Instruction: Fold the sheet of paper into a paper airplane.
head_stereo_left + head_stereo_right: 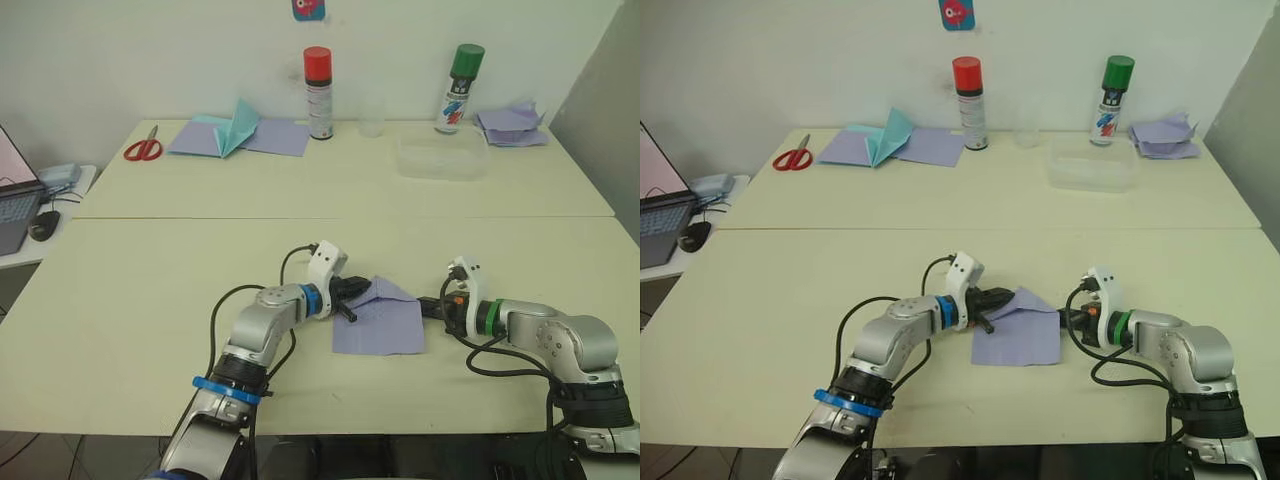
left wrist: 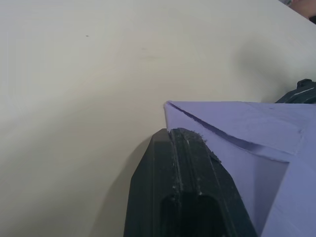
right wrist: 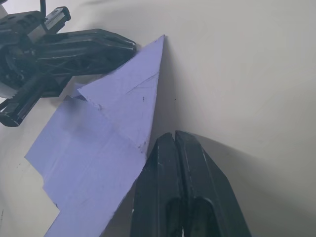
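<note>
The sheet of paper [image 1: 385,322] lies flat on the near table, pale lavender, with its far right corner folded over into a triangular flap [image 3: 129,91]. My left gripper [image 1: 362,288] is shut and rests on the table at the sheet's far left edge, its tip against the flap's edge [image 2: 180,136]. At the sheet's right edge my right gripper [image 1: 428,305] is shut too, and its tip touches the paper's border [image 3: 173,138]. The right wrist view also shows the left gripper [image 3: 123,47] across the sheet.
On the far table stand a teal paper plane [image 1: 235,125] on lavender sheets, red scissors [image 1: 143,148], a red-capped can [image 1: 318,92], a green-capped can [image 1: 460,88], a clear tub [image 1: 442,157] and a crumpled lavender heap [image 1: 512,125]. A laptop [image 1: 15,200] sits at the left.
</note>
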You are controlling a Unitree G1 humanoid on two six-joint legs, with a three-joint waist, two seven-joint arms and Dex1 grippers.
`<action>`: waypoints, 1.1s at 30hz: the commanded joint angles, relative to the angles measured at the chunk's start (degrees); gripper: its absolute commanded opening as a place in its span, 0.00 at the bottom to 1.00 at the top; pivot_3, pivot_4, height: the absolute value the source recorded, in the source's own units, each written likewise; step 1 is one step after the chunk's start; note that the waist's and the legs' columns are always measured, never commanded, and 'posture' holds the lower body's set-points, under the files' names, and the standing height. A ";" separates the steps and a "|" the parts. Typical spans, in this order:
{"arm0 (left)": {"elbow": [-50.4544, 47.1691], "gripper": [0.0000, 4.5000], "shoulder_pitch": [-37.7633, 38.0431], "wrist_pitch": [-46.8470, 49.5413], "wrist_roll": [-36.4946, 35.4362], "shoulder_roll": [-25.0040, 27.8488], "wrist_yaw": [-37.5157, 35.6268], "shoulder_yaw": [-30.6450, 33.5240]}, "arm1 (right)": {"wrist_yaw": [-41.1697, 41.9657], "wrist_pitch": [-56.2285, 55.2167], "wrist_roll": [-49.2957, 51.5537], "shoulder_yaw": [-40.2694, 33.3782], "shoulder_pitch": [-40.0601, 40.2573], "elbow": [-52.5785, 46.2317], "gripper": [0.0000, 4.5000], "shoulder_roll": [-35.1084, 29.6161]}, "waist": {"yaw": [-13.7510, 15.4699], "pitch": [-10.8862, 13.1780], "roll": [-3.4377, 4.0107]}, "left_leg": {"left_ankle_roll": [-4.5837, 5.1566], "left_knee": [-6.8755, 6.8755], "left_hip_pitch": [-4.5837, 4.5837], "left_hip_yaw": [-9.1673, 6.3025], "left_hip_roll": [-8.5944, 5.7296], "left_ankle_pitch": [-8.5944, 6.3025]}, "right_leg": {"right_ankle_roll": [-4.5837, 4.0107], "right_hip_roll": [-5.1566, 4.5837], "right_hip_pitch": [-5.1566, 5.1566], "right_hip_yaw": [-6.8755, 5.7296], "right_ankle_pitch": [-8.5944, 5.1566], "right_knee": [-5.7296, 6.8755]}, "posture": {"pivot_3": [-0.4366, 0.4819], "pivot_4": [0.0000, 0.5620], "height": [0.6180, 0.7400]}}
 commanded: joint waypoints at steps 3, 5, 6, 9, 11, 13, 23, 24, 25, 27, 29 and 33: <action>-6.41 0.01 -0.21 -0.52 -2.29 0.95 -1.85 0.69 | -0.08 -0.35 1.26 -0.07 0.21 -2.12 0.00 0.10 | 0.09 0.00 0.00 | -0.04 0.09 -0.39 -0.02 -0.02 0.03 | -0.04 -0.01 -0.36 -0.02 0.02 0.11 | 0.48 0.27 1.00; -6.87 0.01 -0.54 -1.69 -1.65 1.66 -3.53 -0.89 | -0.07 -0.42 1.17 0.10 0.13 -2.01 0.00 0.17 | 0.12 0.00 0.00 | -0.05 0.10 -0.41 0.00 -0.03 0.03 | -0.06 -0.02 -0.36 -0.01 0.04 0.10 | 0.48 0.27 1.00; -7.02 0.01 -0.57 -2.23 -1.28 1.97 -4.14 -1.58 | -0.06 -0.42 1.17 0.12 0.16 -2.04 0.00 0.16 | 0.12 0.00 0.00 | -0.05 0.10 -0.41 0.01 -0.04 0.03 | -0.06 -0.02 -0.36 0.00 0.04 0.10 | 0.48 0.27 1.00; -5.46 0.01 -1.10 -5.09 0.57 2.90 -7.09 -4.84 | -0.06 -0.44 1.09 0.28 -0.04 -1.91 0.00 0.20 | 0.11 0.00 0.00 | -0.04 0.10 -0.40 0.03 -0.04 0.03 | -0.07 -0.02 -0.36 -0.01 0.04 0.09 | 0.48 0.27 1.00; -4.63 0.01 -1.25 -6.10 1.49 3.36 -8.49 -6.70 | -0.06 -0.42 1.06 0.32 -0.04 -1.93 0.00 0.15 | 0.10 0.00 0.00 | -0.04 0.09 -0.40 0.03 -0.03 0.03 | -0.07 -0.02 -0.36 -0.01 0.04 0.09 | 0.48 0.27 1.00; -3.61 0.01 -1.28 -7.11 2.67 3.66 -9.22 -8.35 | -0.12 -0.35 1.07 0.29 0.12 -2.06 0.00 0.11 | 0.10 0.00 0.00 | -0.04 0.09 -0.40 0.03 -0.03 0.03 | -0.07 -0.02 -0.36 -0.01 0.04 0.10 | 0.48 0.27 1.00; -0.57 0.01 -1.82 -7.35 7.30 5.40 -9.63 -12.32 | -0.90 1.31 2.35 -0.84 1.82 -4.64 0.00 0.04 | 0.10 0.00 0.00 | -0.03 0.10 -0.40 0.01 -0.03 0.03 | -0.07 -0.02 -0.35 -0.01 0.04 0.11 | 0.48 0.27 1.00; -0.54 0.01 -1.81 -7.36 7.37 5.44 -9.69 -12.32 | -0.89 1.75 2.76 -1.10 2.04 -5.12 0.00 -0.15 | 0.10 -0.01 0.01 | -0.03 0.10 -0.40 0.01 -0.03 0.03 | -0.07 -0.02 -0.35 -0.02 0.04 0.11 | 0.48 0.27 1.00; -0.56 0.01 -1.81 -7.34 7.37 5.45 -9.78 -12.28 | -0.89 2.17 3.16 -1.31 2.20 -5.53 0.00 -0.29 | 0.10 -0.01 0.01 | -0.03 0.10 -0.40 0.02 -0.03 0.03 | -0.07 -0.02 -0.35 -0.01 0.04 0.11 | 0.48 0.27 1.00; -0.92 0.01 -1.74 -7.08 7.25 5.65 -10.12 -12.16 | -0.50 3.77 5.07 -1.89 2.37 -6.82 0.00 -0.49 | 0.09 0.00 0.00 | -0.03 0.10 -0.40 0.02 -0.03 0.03 | -0.07 -0.02 -0.35 -0.01 0.04 0.11 | 0.48 0.27 1.00; -1.27 0.01 -1.68 -6.81 7.16 5.81 -10.39 -12.03 | -0.44 5.37 7.17 -2.72 2.27 -8.05 0.00 -0.15 | 0.07 0.00 0.01 | -0.03 0.10 -0.40 0.02 -0.03 0.03 | -0.07 -0.02 -0.35 -0.01 0.04 0.12 | 0.48 0.27 1.00; -1.28 0.01 -1.78 -6.71 7.02 5.79 -10.51 -11.87 | -1.33 7.71 10.91 -4.37 1.14 -9.57 0.00 1.05 | 0.07 -0.01 0.01 | -0.02 0.11 -0.39 0.00 -0.02 0.03 | -0.07 -0.02 -0.35 -0.02 0.04 0.14 | 0.48 0.27 1.00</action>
